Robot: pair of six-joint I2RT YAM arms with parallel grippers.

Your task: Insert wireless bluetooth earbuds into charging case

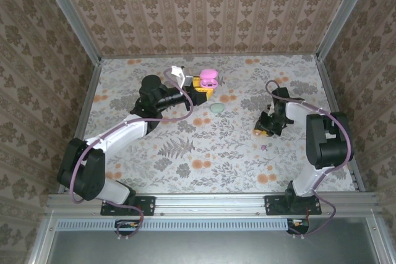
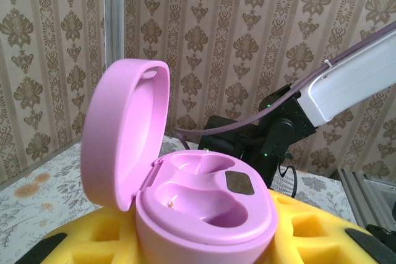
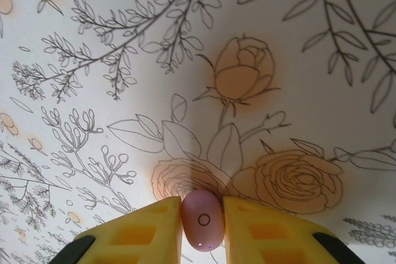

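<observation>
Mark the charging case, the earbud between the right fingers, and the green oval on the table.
charging case (image 2: 198,205): left wrist view, nearer socket of the open base.
earbud (image 3: 201,219): right wrist view, face with the ring mark.
green oval object (image 1: 216,108): top external view, its centre.

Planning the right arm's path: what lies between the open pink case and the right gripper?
Top view: a pale green oval sits near the charging case, slightly off the line to the right gripper; the rest is bare tabletop.
</observation>
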